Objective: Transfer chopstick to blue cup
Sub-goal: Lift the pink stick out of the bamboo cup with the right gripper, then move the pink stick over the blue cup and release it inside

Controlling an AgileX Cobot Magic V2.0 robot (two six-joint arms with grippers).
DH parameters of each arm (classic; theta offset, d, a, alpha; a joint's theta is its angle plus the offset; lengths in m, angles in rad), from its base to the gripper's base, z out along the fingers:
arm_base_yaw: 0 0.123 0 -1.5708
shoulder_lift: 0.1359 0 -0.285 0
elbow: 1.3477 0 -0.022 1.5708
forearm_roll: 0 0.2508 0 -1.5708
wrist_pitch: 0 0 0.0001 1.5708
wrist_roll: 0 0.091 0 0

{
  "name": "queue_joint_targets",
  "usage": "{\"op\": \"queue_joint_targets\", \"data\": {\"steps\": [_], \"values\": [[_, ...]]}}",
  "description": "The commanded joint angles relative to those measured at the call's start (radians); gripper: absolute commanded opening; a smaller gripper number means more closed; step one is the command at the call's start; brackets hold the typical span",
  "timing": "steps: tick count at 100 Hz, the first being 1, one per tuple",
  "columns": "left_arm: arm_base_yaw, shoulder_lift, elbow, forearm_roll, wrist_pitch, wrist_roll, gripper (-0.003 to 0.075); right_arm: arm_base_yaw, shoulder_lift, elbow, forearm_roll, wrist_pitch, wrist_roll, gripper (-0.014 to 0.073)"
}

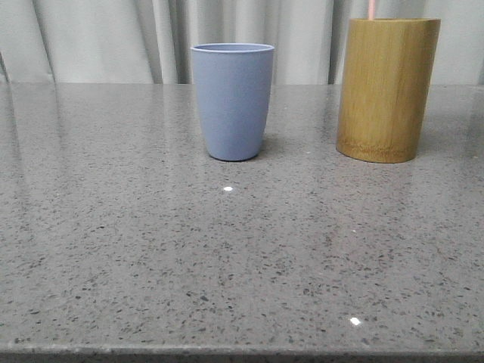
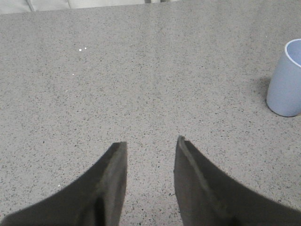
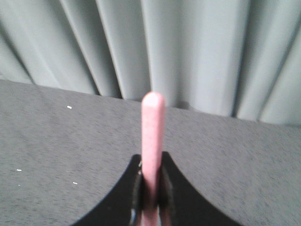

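Note:
The blue cup (image 1: 231,100) stands upright on the grey speckled table (image 1: 227,257), left of the bamboo holder (image 1: 386,89). A pale pink chopstick (image 1: 372,8) rises from the holder's mouth to the top edge of the front view. In the right wrist view my right gripper (image 3: 151,160) is shut on the pink chopstick (image 3: 153,136), which stands up between the jaws. My left gripper (image 2: 151,143) is open and empty above bare table, with the blue cup (image 2: 286,80) off to one side. Neither gripper shows in the front view.
Pale curtains (image 1: 113,38) hang behind the table's far edge. The table's near edge (image 1: 242,352) runs along the bottom of the front view.

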Motion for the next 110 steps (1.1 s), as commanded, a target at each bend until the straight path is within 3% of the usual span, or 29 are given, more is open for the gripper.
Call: {"op": "queue_joint_targets", "data": {"steps": [1,51,110], "values": [[0.003,0.0,-0.025,-0.001,-0.07,-0.012,0.0242,0.034,-0.043,-0.072,0.002,-0.048,-0.022,-0.0104],[0.003,0.0,-0.025,-0.001,-0.07,-0.012,0.0242,0.244,0.029,-0.099,0.021,-0.158,-0.023,-0.0104],[0.003,0.0,-0.025,-0.001,-0.07,-0.012,0.0242,0.254,0.181,-0.097,0.025,-0.172,-0.023,-0.0104]]}}
